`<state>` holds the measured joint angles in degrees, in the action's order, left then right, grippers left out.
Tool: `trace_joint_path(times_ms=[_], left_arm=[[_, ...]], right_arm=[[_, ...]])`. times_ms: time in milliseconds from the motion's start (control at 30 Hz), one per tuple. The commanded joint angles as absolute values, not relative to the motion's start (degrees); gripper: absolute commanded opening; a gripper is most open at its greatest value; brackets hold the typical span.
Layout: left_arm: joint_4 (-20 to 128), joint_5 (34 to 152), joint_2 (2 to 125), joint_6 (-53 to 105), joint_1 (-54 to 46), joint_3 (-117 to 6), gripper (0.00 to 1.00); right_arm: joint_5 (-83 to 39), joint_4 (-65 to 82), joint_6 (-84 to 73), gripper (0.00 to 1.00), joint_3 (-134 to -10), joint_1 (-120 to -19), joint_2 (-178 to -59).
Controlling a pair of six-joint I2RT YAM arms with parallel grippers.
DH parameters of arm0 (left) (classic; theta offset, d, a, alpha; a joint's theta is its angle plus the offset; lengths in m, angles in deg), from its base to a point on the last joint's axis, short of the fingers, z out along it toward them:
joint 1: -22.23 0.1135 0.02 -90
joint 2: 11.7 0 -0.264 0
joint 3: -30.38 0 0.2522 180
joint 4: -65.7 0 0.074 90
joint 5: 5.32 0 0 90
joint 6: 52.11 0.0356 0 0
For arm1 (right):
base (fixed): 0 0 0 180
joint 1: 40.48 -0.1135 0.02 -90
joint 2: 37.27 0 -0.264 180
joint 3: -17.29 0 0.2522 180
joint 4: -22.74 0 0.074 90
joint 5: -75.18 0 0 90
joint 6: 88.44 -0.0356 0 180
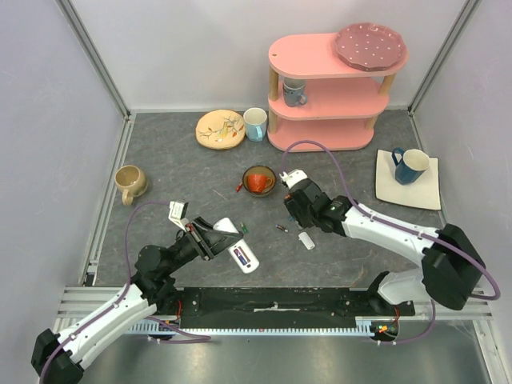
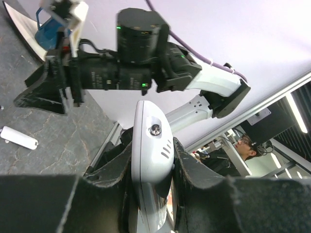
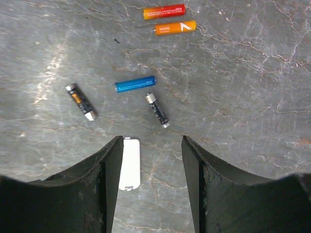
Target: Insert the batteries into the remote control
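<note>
My left gripper (image 1: 218, 238) is shut on the white remote control (image 1: 242, 253), holding it tilted above the table. In the left wrist view the remote (image 2: 148, 124) stands edge-on between both fingers (image 2: 194, 170). My right gripper (image 3: 151, 141) is open and empty, pointing down over the table (image 1: 301, 222). Ahead of it lie loose batteries: a red one (image 3: 164, 11), an orange one (image 3: 175, 27), a blue one (image 3: 135, 84) and two dark ones (image 3: 81, 101) (image 3: 158, 109). A small white battery cover (image 3: 130, 163) lies flat beside the right gripper's left finger.
A tan bowl (image 1: 258, 181) stands just behind the right gripper. A beige mug (image 1: 130, 182) is at the left, and a patterned plate (image 1: 220, 129) and a pale mug (image 1: 255, 124) at the back. A pink shelf (image 1: 328, 88) and a blue mug (image 1: 410, 166) on a white square plate are at the right.
</note>
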<state>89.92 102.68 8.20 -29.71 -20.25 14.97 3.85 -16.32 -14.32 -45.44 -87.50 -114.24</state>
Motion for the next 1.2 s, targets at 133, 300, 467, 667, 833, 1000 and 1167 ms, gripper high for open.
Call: trace_joint_path(times_ms=[133,300,467,667,833,1000,1167], left_arm=[[87.01,102.52,4.65,-27.24,-20.13,22.69,0.02],[85.44,102.35,4.04,-27.59,-20.13,22.86,0.02],[85.26,102.17,3.95,-27.59,-20.05,22.78,0.02],[84.99,102.08,4.04,-27.59,-20.05,22.69,0.02],[84.11,101.99,4.12,-26.80,-20.05,21.99,0.02],[83.94,101.99,4.83,-26.45,-20.05,21.28,0.02],[83.94,101.99,5.44,-26.10,-20.05,20.84,0.02]], right_arm=[[-1.02,-11.85,-10.22,0.54,-45.96,-82.49,-122.25],[-3.13,-8.25,-11.18,0.53,-44.73,-81.87,-123.58],[-3.83,-7.46,-11.27,0.50,-44.90,-81.35,-126.04],[-4.36,-7.19,-12.41,0.46,-44.64,-79.33,-127.88],[-6.12,-6.31,-12.77,0.43,-44.37,-78.10,-128.24],[-7.61,-5.87,-13.03,0.34,-44.02,-77.83,-128.94],[-7.09,-6.13,-14.43,0.25,-43.50,-77.48,-129.12]])
